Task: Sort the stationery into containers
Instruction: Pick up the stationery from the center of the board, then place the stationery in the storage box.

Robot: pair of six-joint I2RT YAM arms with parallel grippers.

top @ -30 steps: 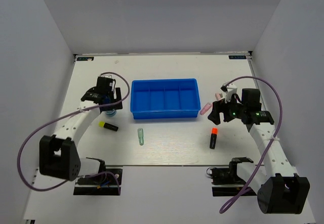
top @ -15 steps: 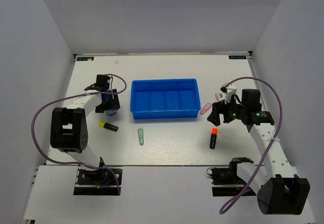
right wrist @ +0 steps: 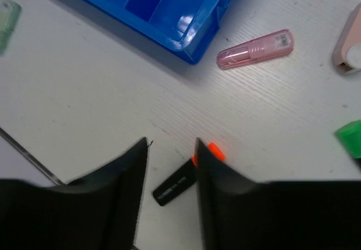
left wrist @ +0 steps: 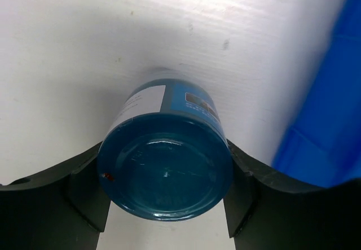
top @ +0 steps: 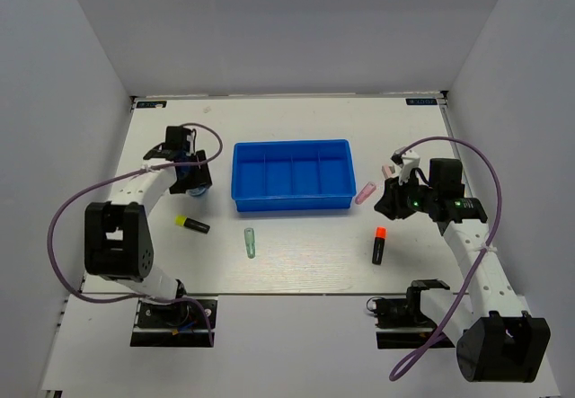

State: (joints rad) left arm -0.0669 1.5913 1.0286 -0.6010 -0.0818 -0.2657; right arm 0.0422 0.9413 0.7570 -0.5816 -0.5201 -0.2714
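The translucent blue roll (left wrist: 166, 165) is just off the table, left of the blue tray (top: 292, 205), and my left gripper (left wrist: 166, 174) is shut on it, one finger pressed on each side. From above, the left gripper (top: 191, 182) covers most of the roll. My right gripper (top: 388, 202) hovers right of the tray. Its jaws (right wrist: 171, 145) are blurred, stand narrowly apart and hold nothing. Below them on the table lies the orange-capped black marker (right wrist: 175, 188) (top: 379, 245). A pink tube (right wrist: 255, 49) (top: 366, 192) lies by the tray's right corner.
A pale green tube (top: 250, 242) and a yellow-capped marker (top: 191, 225) lie in front of the tray. A pinkish-white item (right wrist: 347, 41) and a green cap (right wrist: 350, 137) show at the right wrist view's right edge. The tray's four compartments hold nothing.
My left gripper has closed onto the blue roll and the left arm has shifted its pose. The right gripper's jaws have narrowed sharply while staying in place.
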